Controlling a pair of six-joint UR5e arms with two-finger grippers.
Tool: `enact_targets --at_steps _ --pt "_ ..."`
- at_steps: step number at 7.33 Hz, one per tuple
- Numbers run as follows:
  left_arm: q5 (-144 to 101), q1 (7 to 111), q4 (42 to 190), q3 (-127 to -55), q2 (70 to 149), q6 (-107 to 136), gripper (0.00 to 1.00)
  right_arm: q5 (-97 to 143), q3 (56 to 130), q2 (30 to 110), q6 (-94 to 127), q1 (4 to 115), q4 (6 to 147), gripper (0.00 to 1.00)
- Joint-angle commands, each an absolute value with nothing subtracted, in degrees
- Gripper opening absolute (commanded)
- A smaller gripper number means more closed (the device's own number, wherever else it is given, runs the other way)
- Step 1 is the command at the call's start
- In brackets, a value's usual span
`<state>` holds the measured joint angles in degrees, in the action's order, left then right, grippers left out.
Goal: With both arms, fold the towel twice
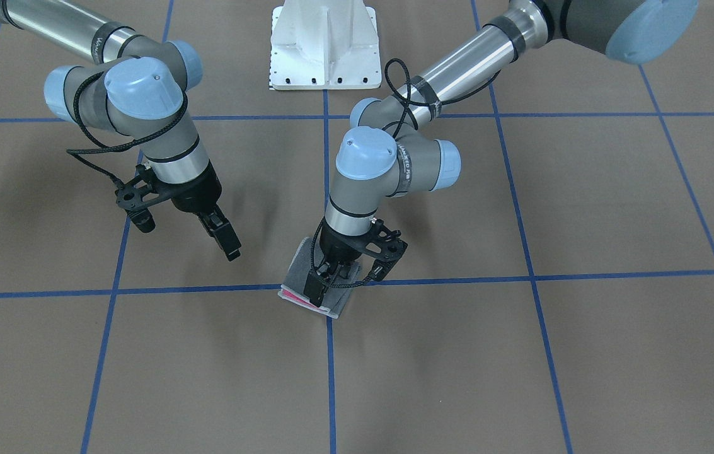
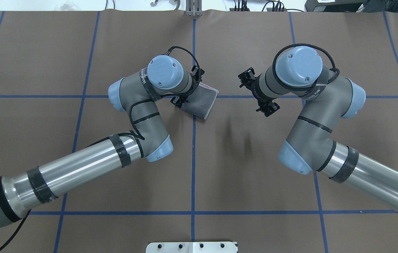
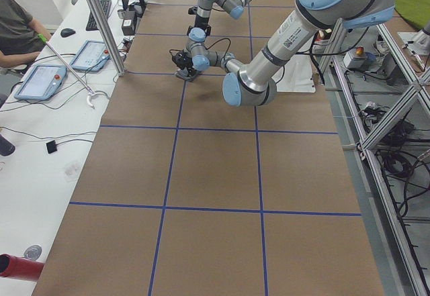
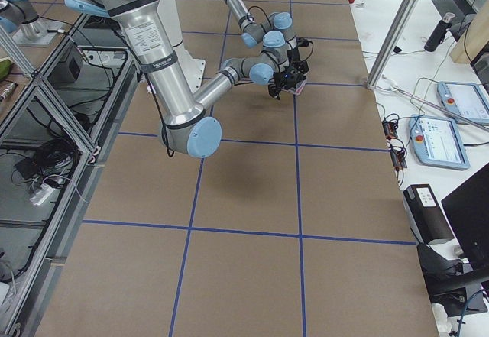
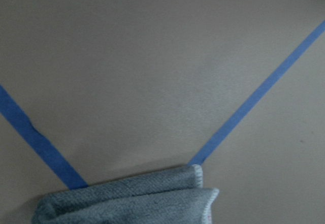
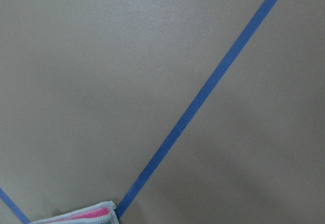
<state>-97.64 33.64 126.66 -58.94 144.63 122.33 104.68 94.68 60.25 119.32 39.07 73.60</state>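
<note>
The left gripper (image 1: 326, 282) is resting on the folded towel (image 1: 300, 261) — it is wide open. The right gripper (image 1: 230, 251) is hovering near the towel, holding nothing — it is fully open.

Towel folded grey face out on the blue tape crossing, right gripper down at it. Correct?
Wrong gripper. It is the left gripper that is down at the towel; the right gripper hangs off to the side, clear of it. The exterior front-facing view shows this. The rest holds.
</note>
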Motion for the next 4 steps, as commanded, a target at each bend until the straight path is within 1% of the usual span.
enact_targets --at_steps 1,4 --pt "-99.7 34.1 126.3 -60.9 142.7 122.1 0.93 104.7 94.7 60.4 119.3 39.1 73.6 1.00" --pt "-104.7 37.4 125.7 -64.3 142.8 122.1 0.95 104.8 94.7 60.5 119.3 39.1 73.6 1.00"
